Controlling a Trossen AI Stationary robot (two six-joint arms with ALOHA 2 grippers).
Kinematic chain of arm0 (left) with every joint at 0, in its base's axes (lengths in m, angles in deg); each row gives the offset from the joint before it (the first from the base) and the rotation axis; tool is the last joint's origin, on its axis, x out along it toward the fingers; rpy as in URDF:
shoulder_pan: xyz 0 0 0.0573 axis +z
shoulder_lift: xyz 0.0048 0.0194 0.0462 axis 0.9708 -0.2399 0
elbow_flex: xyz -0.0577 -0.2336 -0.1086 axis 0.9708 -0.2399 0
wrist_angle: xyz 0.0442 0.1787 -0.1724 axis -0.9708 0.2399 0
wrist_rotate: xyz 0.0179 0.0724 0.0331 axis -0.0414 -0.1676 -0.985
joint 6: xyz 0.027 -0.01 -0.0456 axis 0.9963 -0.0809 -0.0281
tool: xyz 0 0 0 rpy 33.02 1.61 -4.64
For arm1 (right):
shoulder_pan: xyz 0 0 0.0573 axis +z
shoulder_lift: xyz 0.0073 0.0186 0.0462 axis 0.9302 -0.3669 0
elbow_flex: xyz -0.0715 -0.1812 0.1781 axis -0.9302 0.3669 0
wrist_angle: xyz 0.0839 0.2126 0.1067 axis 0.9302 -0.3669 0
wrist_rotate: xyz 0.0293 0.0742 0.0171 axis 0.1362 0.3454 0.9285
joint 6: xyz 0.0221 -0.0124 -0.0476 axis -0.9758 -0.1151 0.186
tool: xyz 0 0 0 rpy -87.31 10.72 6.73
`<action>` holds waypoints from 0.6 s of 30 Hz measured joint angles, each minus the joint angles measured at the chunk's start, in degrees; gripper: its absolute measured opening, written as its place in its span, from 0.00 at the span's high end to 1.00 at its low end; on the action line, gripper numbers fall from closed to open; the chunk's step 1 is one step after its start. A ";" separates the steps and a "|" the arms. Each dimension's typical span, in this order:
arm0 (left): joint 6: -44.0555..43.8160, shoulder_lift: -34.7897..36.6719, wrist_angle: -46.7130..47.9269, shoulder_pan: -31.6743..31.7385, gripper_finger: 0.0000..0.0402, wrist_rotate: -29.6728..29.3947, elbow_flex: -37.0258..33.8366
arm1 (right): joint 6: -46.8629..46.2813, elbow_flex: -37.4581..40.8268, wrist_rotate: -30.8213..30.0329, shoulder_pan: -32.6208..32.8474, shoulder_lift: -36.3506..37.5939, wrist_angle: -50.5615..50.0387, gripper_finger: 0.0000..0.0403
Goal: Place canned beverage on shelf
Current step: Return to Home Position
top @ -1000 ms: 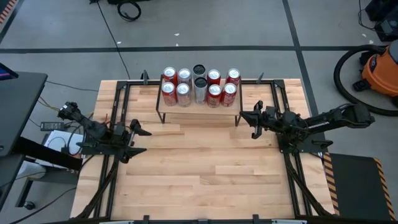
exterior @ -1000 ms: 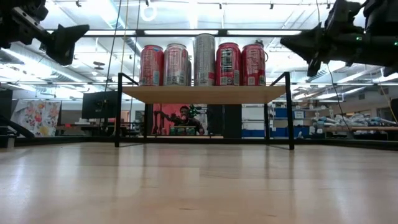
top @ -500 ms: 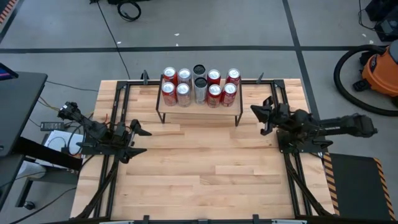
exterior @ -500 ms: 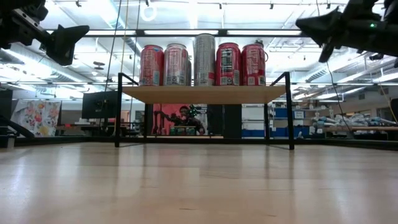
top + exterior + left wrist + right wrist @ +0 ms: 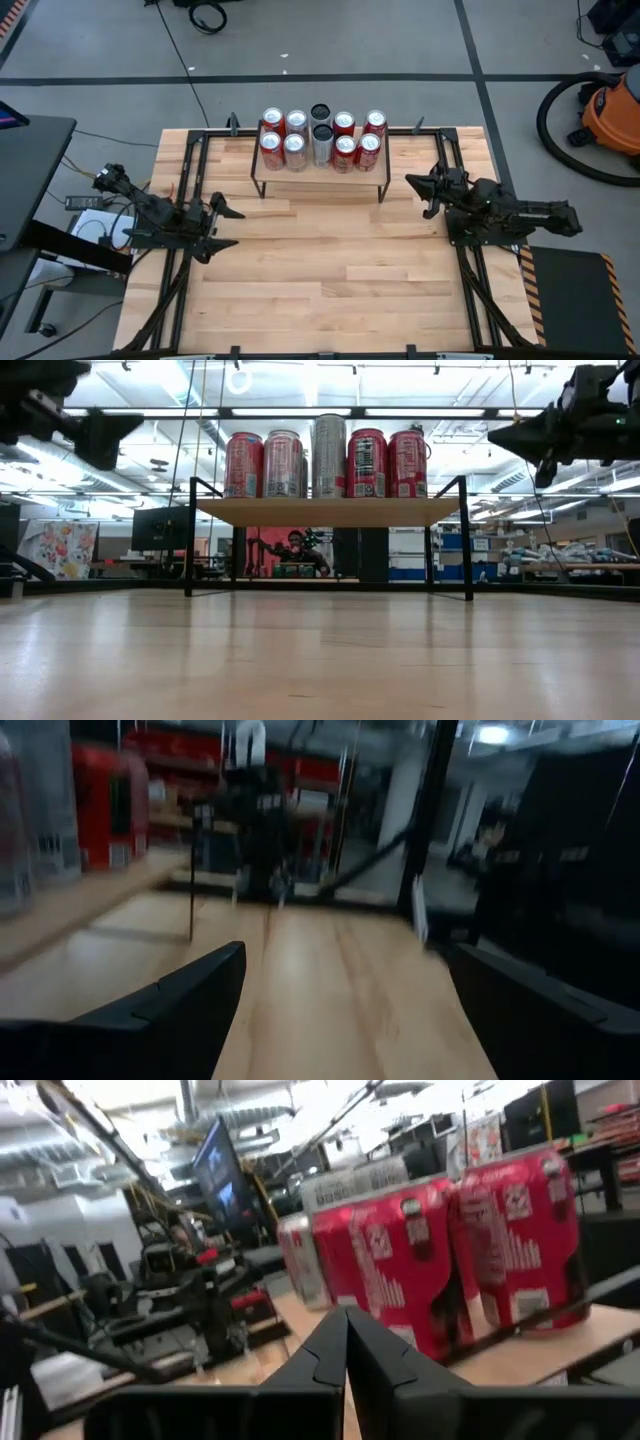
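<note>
We see the canned beverages (image 5: pixel 320 138) standing upright in two rows on the shelf (image 5: pixel 330 511), at the far middle of the table (image 5: pixel 330 280). The right gripper (image 5: pixel 418 188) hangs near the shelf's right end, clear of the cans, its fingers (image 5: pixel 310 1365) pressed together on nothing. The left gripper (image 5: pixel 230 227) waits over the table's left side, spread wide and empty

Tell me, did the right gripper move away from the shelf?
Yes. In the high view, the right gripper has pulled back rightward, away from the shelf.
</note>
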 joint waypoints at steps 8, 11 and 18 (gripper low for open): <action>-2.78 -0.39 4.70 0.00 0.10 -0.14 0.07 | -7.58 0.00 -1.79 0.00 -0.43 -0.62 0.96; -2.74 -0.37 4.08 0.00 0.10 -0.43 0.07 | -10.95 0.00 -1.75 0.00 -0.43 -0.45 0.96; -6.74 -0.37 4.26 0.00 0.10 -1.25 0.07 | -9.59 0.00 -1.77 0.00 -0.43 -0.38 0.96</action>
